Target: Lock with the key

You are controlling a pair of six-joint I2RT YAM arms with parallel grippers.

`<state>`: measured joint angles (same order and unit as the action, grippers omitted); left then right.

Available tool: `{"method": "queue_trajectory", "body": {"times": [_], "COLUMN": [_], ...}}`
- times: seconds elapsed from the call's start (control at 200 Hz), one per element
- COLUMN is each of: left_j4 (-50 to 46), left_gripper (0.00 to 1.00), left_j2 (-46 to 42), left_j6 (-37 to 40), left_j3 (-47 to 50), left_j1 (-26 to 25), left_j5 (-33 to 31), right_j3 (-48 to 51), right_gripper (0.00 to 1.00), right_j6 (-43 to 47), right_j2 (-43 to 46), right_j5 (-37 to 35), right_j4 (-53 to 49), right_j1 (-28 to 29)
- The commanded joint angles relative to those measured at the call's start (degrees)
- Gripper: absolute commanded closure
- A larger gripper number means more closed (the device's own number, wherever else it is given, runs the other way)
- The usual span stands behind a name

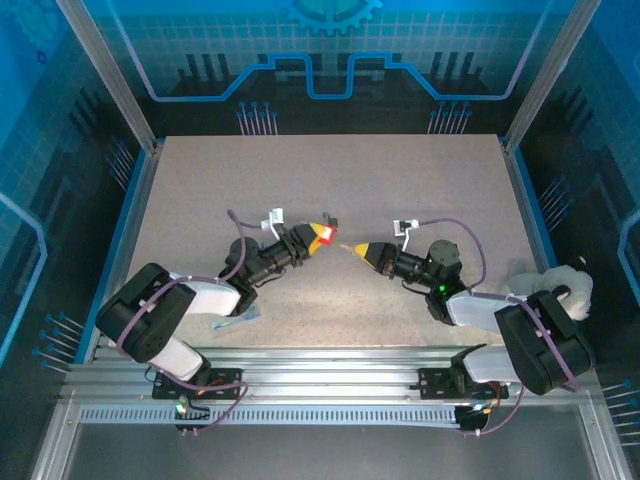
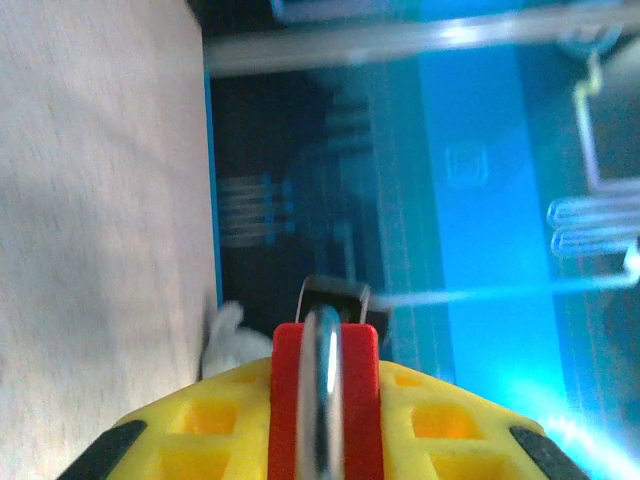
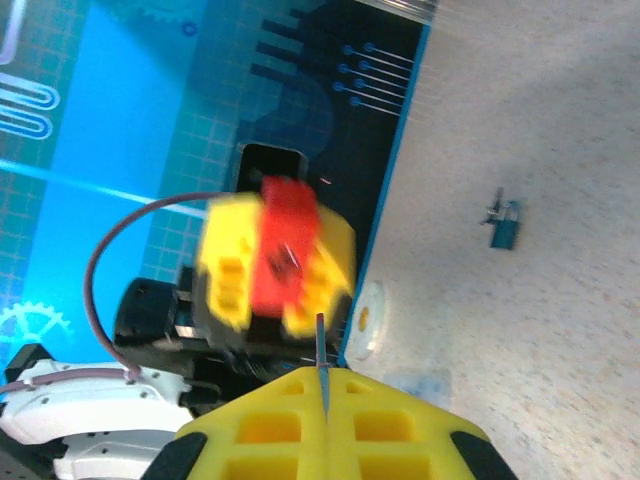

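My left gripper (image 1: 318, 238) is shut on the red padlock (image 1: 325, 235), held above the middle of the table. In the left wrist view the padlock's red body (image 2: 360, 400) and silver shackle (image 2: 323, 380) sit between the yellow fingers (image 2: 200, 420). My right gripper (image 1: 360, 250) faces it from the right, a short gap apart. It is shut on the key, whose thin metal blade (image 3: 320, 345) sticks out from between the yellow fingers (image 3: 250, 430); the head is hidden. The blade tip points at the padlock's underside (image 3: 285, 255), just short of it.
A small teal item with a metal ring (image 3: 505, 228) lies on the table beyond both grippers, dark in the top view (image 1: 330, 217). A white plush (image 1: 560, 285) rests at the right edge. A blue tape patch (image 1: 235, 318) is near the left arm.
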<state>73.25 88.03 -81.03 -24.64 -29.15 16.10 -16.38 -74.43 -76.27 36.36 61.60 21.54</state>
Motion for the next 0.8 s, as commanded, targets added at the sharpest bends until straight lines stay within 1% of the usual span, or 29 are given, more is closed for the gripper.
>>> {"method": "queue_trajectory", "body": {"times": [0.0, 0.26, 0.36, 0.42, 0.52, 0.6, 0.65, 0.695, 0.746, 0.796], "left_j4": [7.06, 7.12, 7.07, 7.08, 6.93, 3.59, 1.06, -2.68, -9.20, -16.98], "left_gripper": [1.00, 1.00, 1.00, 1.00, 1.00, 1.00, 1.00, 1.00, 1.00, 1.00], "left_j2": [-2.73, -3.34, -3.31, -3.25, -2.96, -3.12, -3.45, -4.37, -5.66, -7.51], "left_j6": [-0.20, -0.30, -0.65, -0.44, 1.29, 3.04, 5.35, 7.72, 11.36, 15.75], "left_j3": [-0.06, 0.63, 1.23, 1.41, 1.27, 0.56, -0.02, -0.72, -1.74, -3.31], "left_j1": [2.52, 4.38, 5.62, 6.16, 6.72, 6.82, 6.73, 6.60, 6.46, 5.80], "left_j5": [-6.17, -4.99, -3.82, -2.76, -0.32, 1.88, 3.45, 4.49, 5.28, 5.56], "right_j3": [1.70, 2.32, 2.38, 2.08, 0.54, -2.15, -4.18, -5.90, -7.81, -9.17], "right_gripper": [1.00, 1.00, 1.00, 1.00, 1.00, 1.00, 1.00, 1.00, 1.00, 1.00], "right_j6": [1.27, 0.94, 1.68, 3.13, 7.87, 14.63, 19.15, 22.98, 26.62, 29.21], "right_j2": [0.33, 1.63, 3.82, 6.16, 12.45, 19.40, 24.09, 27.93, 31.83, 34.29], "right_j5": [-0.59, 0.22, 0.78, 0.99, 0.20, -2.04, -4.89, -7.29, -9.97, -11.50], "right_j4": [-2.37, -2.57, -4.93, -8.39, -19.15, -32.69, -41.92, -49.43, -56.68, -61.13], "right_j1": [-0.62, -1.88, -3.05, -3.98, -4.99, -5.11, -5.19, -5.21, -5.53, -5.82]}}
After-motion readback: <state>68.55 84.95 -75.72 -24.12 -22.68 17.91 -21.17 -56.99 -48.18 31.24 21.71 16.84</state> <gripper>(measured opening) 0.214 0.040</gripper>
